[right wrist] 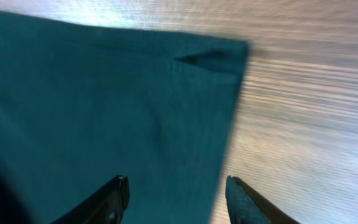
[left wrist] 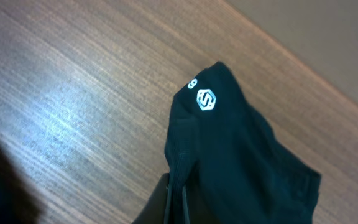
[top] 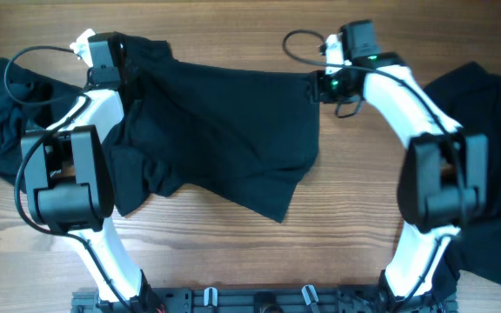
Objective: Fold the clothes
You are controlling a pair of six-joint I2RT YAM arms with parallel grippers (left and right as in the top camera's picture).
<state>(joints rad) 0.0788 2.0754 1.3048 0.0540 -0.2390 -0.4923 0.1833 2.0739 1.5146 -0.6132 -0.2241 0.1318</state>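
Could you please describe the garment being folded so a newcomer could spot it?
On the wooden table, look between the two white arms. The black garment lies spread there, left gripper and right gripper at its upper corners. Unlike the dark clothes at both side edges, it fills the middle.

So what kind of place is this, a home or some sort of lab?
Most likely a robotics lab bench, not a home: a white-and-black left arm and right arm stand on a black base rail at the edge of a wood-grain table, with a black cloth garment spread between them.
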